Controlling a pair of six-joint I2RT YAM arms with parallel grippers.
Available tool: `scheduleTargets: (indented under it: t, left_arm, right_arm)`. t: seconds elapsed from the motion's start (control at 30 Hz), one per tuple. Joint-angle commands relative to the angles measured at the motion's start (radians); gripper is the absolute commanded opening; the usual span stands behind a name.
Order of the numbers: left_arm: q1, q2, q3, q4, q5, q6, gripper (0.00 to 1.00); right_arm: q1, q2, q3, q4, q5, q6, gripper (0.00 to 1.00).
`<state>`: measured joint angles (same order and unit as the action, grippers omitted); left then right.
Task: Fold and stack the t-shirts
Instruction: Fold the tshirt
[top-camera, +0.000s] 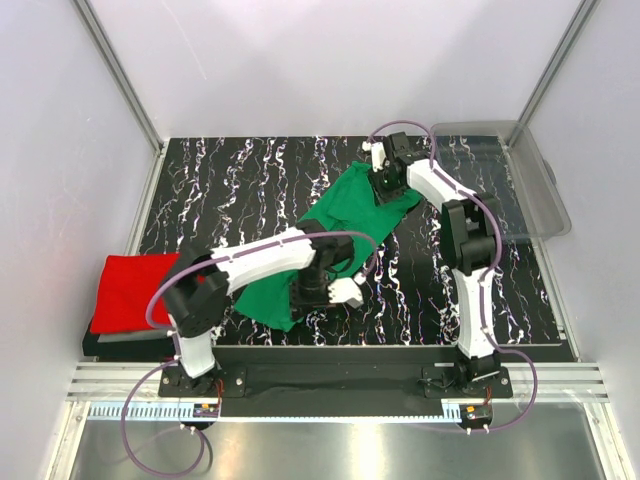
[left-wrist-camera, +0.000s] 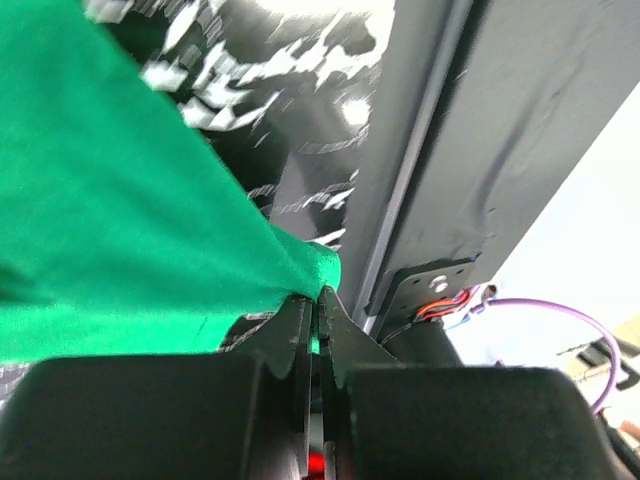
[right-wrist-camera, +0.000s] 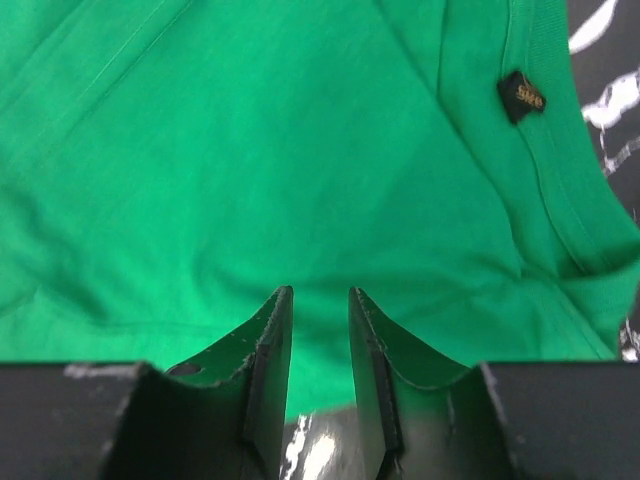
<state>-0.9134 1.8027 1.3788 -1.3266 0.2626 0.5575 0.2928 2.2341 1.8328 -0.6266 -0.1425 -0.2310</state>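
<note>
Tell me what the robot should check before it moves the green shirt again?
1. Left fingers holding the green t-shirt: ok. They are shut on a corner of the cloth.
2. Right fingers holding it too: not ok. They are slightly apart above the cloth, and nothing looks pinched between them.
3. Green t-shirt lying flat: not ok. It is folded into a long strip and runs slantwise across the table.
4. Stack ready to take it: ok. The red t-shirt lies folded at the table's left edge.
5. Clear bin out of the way: ok. It sits at the far right corner, apart from the shirt.
</note>
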Motion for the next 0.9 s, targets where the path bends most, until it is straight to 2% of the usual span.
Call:
scheduleTargets:
  t: [0.0,0.2,0.4,0.43,0.47,0.63,0.67,0.7,0.77,0.87]
  left_arm:
    - [-0.053,0.033,0.052,-0.039,0.09,-0.018,0.03]
    - [-0.107,0.095,0.091,-0.037,0.122,-0.033,0.03]
    - [-0.148,0.156,0.158,-0.02,0.125,-0.06,0.09]
    - [-0.154,0.17,0.173,-0.017,0.125,-0.064,0.11]
    - [-0.157,0.196,0.21,-0.013,0.119,-0.073,0.18]
    - [-0.197,0.291,0.393,-0.011,0.118,-0.085,0.32]
    - [-0.203,0.329,0.458,-0.016,0.116,-0.088,0.39]
    - [-0.211,0.348,0.494,-0.023,0.122,-0.09,0.41]
    - [-0.216,0.38,0.576,-0.042,0.142,-0.094,0.43]
    - [-0.226,0.342,0.58,-0.04,0.1,-0.093,0.44]
  right_arm:
    - [0.012,0.091,0.103,-0.064,0.024,-0.007,0.36]
    - [0.016,0.235,0.292,-0.093,0.014,-0.002,0.35]
    - [0.023,0.364,0.511,-0.073,-0.008,0.032,0.37]
    - [0.023,0.381,0.564,-0.064,-0.011,0.033,0.37]
    - [0.029,0.407,0.585,-0.055,-0.019,0.032,0.38]
    - [0.055,0.496,0.762,-0.047,-0.045,0.036,0.39]
    - [0.058,0.51,0.781,-0.05,-0.043,0.041,0.4]
    - [0.065,0.507,0.79,-0.047,-0.042,0.041,0.4]
    - [0.078,0.468,0.781,-0.048,-0.023,0.035,0.41]
    - [0.078,0.364,0.711,-0.047,0.021,0.039,0.43]
